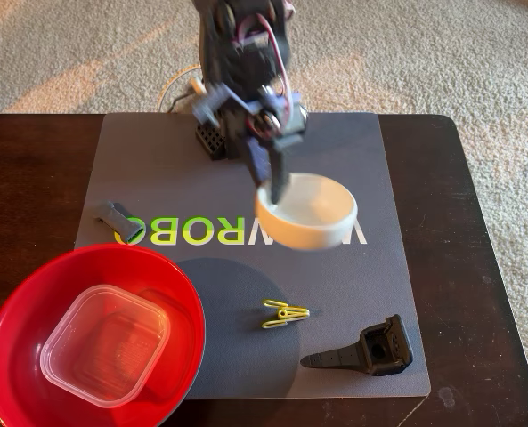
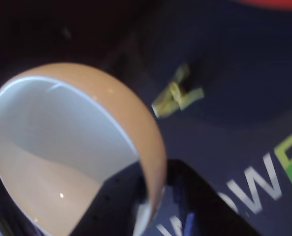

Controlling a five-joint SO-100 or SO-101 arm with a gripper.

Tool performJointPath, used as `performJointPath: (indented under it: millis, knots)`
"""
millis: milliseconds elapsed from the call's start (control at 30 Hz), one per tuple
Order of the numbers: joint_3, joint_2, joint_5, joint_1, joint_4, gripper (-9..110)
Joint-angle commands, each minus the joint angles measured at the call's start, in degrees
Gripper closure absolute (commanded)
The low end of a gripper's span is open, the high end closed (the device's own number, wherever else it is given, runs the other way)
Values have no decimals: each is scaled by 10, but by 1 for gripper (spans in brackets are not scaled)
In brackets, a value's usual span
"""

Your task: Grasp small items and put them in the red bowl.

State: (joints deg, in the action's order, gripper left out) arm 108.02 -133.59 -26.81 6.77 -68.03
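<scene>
Small white round bowl (image 1: 308, 212): carried clear of the grey mat (image 1: 370, 160) near its centre, rim pinched by the black two-finger gripper (image 1: 275, 189), one finger inside and one outside. Large glossy red plastic bowl (image 1: 32, 294), already holding a clear square plastic tub (image 1: 103, 342): at the mat's near-left corner in the fixed view, so the carry runs that way.

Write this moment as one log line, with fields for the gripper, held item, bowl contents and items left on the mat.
gripper: shut on white bowl, lifted | red bowl: clear tub inside | on mat: yellow-green clip, grey piece, black part
</scene>
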Motion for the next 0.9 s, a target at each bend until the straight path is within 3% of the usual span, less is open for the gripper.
performJointPath:
  millis: [0,167,500,700,867]
  knots:
    - [-166,102,10,-179,4,101]
    - [-251,250,2,-282,21,101]
    - [-273,462,-46,-333,122,101]
    - [-417,635,-64,-354,120,101]
    - [-375,599,-67,-352,117,78]
